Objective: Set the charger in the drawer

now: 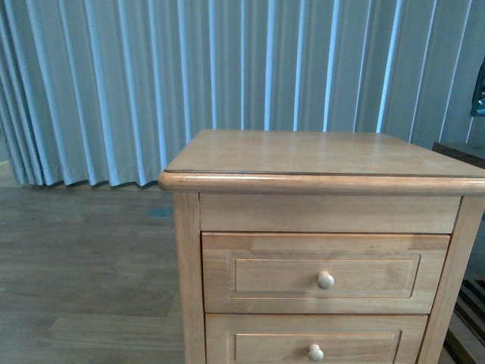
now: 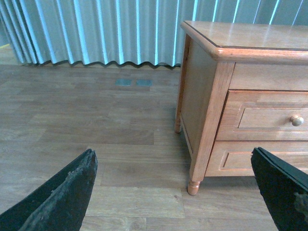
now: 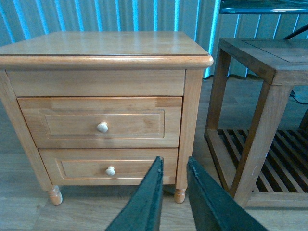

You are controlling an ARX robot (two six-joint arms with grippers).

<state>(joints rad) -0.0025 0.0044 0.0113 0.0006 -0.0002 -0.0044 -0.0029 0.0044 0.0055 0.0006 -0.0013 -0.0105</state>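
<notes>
Drawer (image 3: 100,128) beyond right gripper (image 3: 173,166), closed.

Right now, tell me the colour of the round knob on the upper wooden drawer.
The round knob is pale cream, lighter than the honey-coloured upper drawer; the right wrist view shows it best.

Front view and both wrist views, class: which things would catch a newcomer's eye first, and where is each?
The honey-coloured wooden cabinet fills the front view, its upper drawer and the drawer beneath both closed. Pale vertical blinds hang behind it. Beside the cabinet, in the right wrist view, stands a darker slatted side table. No charger shows.
</notes>
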